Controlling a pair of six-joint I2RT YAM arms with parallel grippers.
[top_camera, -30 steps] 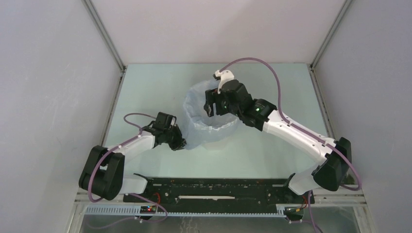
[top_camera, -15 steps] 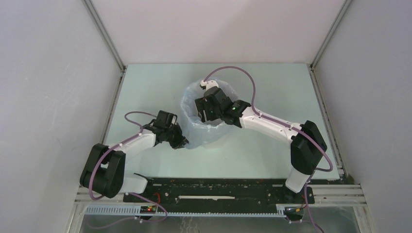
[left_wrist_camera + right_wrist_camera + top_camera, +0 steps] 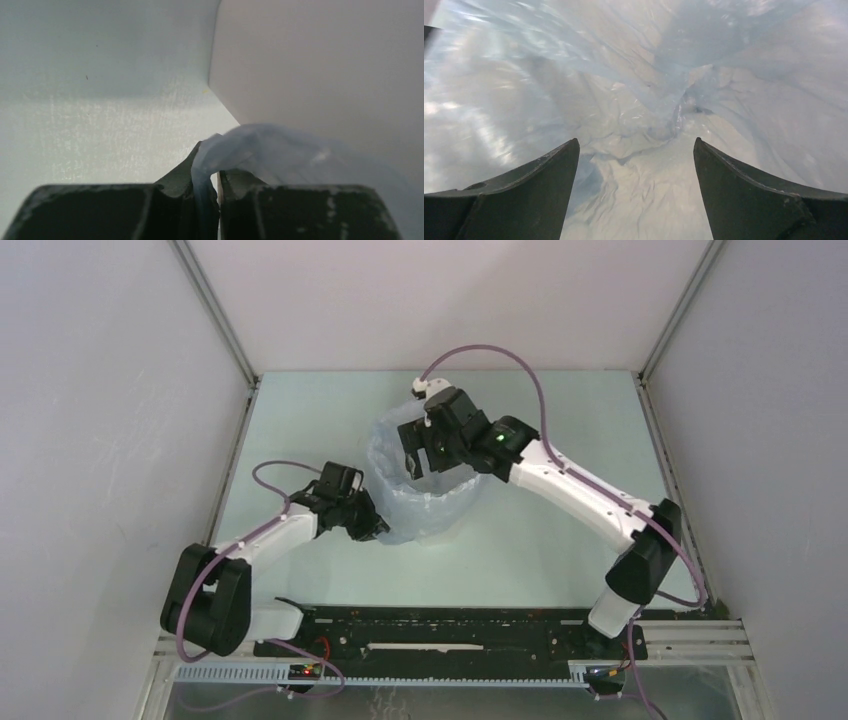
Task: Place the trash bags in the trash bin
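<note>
While the right gripper gapes inside, left gripper seemingly pinches the wrinkled pale-blue bag.

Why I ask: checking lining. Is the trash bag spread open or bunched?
Spread open: the trash bag forms a wide ring; right wrist view shows its hollow interior.

You have one pale-blue trash bag and two hands: left hand, right hand.
</note>
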